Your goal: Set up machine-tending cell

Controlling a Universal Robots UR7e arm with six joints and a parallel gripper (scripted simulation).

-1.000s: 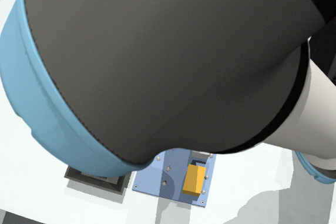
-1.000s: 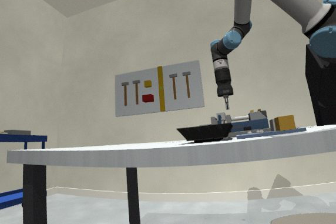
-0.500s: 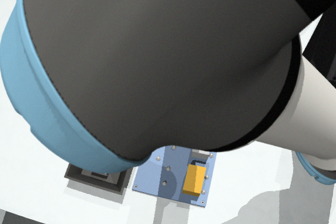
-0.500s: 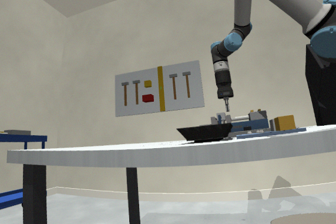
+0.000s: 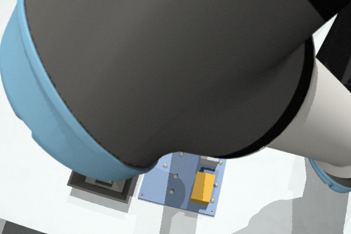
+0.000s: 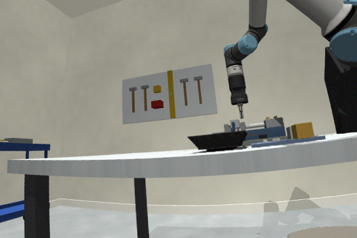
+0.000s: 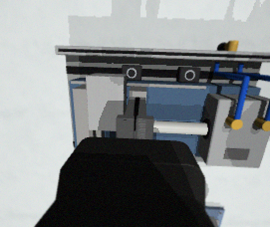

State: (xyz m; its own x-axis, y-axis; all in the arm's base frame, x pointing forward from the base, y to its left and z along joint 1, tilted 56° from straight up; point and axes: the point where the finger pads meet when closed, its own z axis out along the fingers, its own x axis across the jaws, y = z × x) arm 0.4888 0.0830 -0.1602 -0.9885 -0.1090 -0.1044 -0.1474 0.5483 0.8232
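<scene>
My pincer (image 6: 241, 115) pinched fully shut, holding nothing, hanging just above vise (image 6: 268, 130). Brass blank (image 5: 202, 188) flat on infeed plate (image 5: 150, 187). Outfeed tray (image 6: 215, 140) beside vise.

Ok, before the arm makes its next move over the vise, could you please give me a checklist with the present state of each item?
1. Gripper holds nothing: ok, fingers shut and empty.
2. Gripper apart from the vise: ok, it hangs above it in the exterior view.
3. Fingers open for a grasp: not ok, shut.
4. Vise opening free: cannot tell, the fingers and wrist body cover part of it.
5. Brass blank flat inside the infeed plate: ok.
6. Outfeed tray contents: cannot tell, its wall and the arm hide the floor.
</scene>
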